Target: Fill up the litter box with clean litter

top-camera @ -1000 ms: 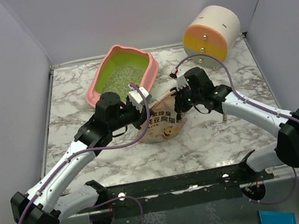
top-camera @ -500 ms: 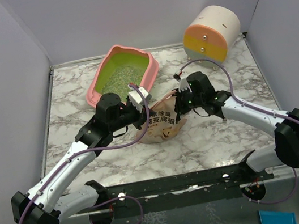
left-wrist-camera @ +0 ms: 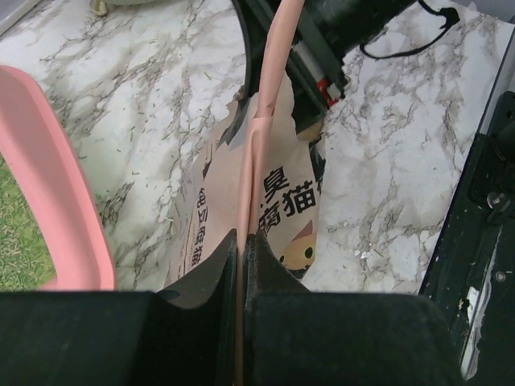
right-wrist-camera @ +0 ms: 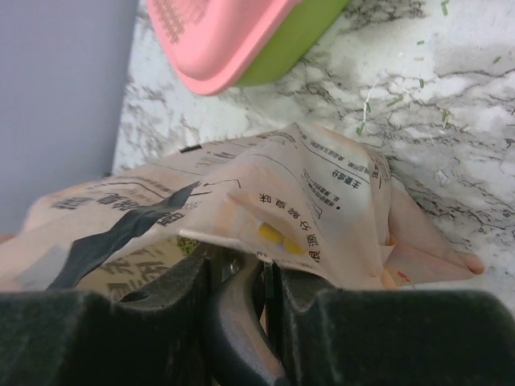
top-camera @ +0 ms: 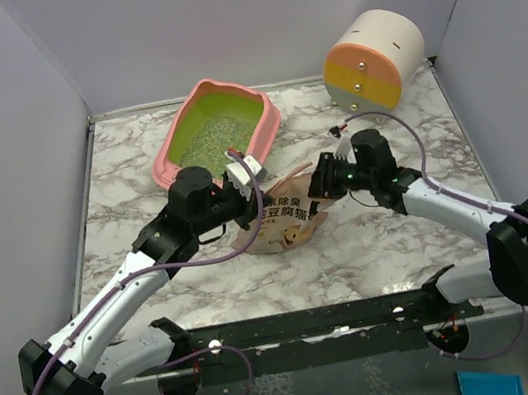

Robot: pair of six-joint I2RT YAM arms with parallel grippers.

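On marble table (top-camera: 373, 240), far left: pink litter box (top-camera: 168, 158). Nearer, at centre, beige pouch (top-camera: 283, 220) btwn both arms. Left gripper (top-camera: 247, 200) pinched tight on its left edge, right gripper (top-camera: 315, 187) clamped on its right edge. Clean litter (top-camera: 218, 132) lies inside box.

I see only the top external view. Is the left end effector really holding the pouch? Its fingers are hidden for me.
Observer: Yes. In the left wrist view the left end effector is closed on the pouch, pinching its pink edge.
Operator: And the right one?
Observer: The right wrist view shows the right end effector closed on a fold of the pouch.
Operator: Is anything spilled?
Observer: Small green bits lie scattered on the table near the litter box.
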